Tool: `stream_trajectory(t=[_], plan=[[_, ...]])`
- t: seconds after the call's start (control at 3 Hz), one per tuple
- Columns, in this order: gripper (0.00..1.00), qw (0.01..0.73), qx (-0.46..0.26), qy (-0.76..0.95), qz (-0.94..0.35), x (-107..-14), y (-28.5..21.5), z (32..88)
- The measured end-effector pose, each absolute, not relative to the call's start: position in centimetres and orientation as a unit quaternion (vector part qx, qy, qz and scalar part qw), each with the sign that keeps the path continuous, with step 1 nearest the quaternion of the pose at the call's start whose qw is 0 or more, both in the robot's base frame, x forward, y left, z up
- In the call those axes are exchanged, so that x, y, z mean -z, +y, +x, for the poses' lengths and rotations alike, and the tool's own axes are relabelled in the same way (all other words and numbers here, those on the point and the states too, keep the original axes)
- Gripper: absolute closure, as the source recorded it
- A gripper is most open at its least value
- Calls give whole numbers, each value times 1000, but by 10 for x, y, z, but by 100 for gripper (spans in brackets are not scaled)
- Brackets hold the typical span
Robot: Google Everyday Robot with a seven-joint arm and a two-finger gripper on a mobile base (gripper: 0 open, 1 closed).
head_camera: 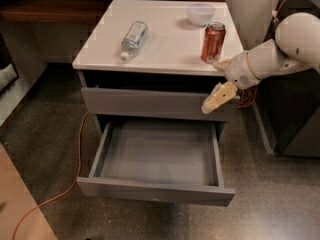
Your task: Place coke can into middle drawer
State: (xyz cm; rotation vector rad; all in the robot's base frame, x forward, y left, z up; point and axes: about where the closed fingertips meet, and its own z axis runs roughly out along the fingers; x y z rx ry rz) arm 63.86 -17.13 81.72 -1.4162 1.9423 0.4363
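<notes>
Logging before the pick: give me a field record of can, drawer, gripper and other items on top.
coke can: upright, front right of cabinet top, not held
middle drawer: pulled open, nothing inside
gripper: at the cabinet's right front edge, just below the can
water bottle: lying on its side, left of can
bowl: behind the can

The white cabinet top (165, 44) carries a water bottle (134, 39) lying on its side toward the left edge, the coke can (213, 42) upright near the front right corner, and what looks like a small bowl (200, 14) behind it. The gripper (219, 91) hangs just off that corner.
</notes>
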Motion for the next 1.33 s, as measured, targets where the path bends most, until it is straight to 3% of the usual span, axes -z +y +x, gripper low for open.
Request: stream_trajectory(t=[1.33], plan=[[0,399,-171,775,-459,-883,-194,661]])
